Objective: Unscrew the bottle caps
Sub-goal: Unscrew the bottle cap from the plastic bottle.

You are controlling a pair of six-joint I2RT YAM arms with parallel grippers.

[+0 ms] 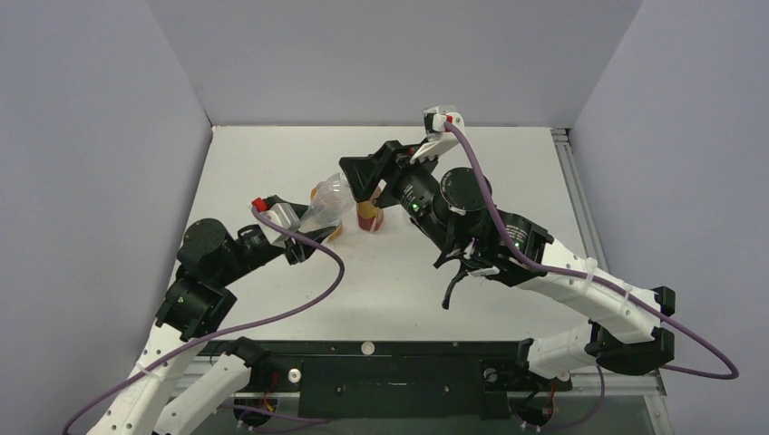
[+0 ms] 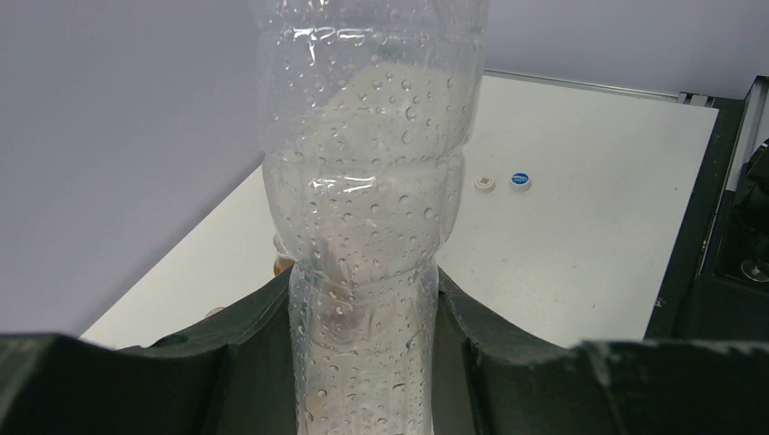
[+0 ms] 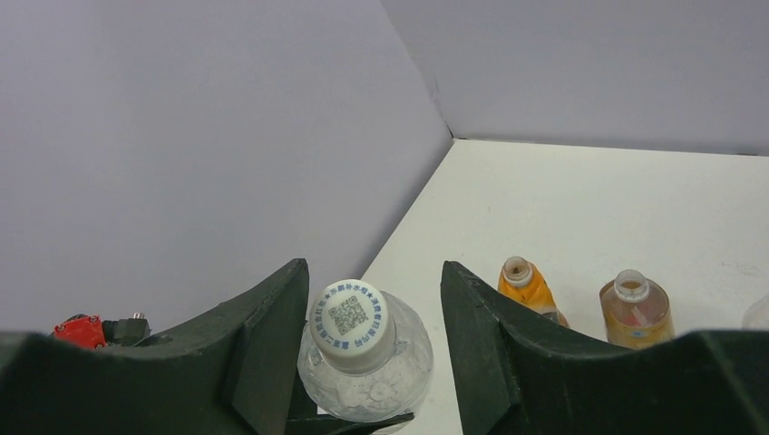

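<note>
surface: white table [image 1: 508,181] — blue cap [image 2: 520,179] lying on it | room: lilac-grey walls [image 1: 91,136]

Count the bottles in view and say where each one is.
4. The clear bottle is gripped between the left fingers. The orange bottle and the reddish-brown bottle stand side by side on the table, both uncapped. Another clear bottle on the table is mostly hidden behind the right gripper.

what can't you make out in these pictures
Left wrist: the clear bottle runs off the top edge, cutting off its white cap.
Right wrist: the right tool hides the bases of the orange bottle and reddish-brown bottle; the cap's print is too small to read.
Top view: the right tool covers that cap.
</note>
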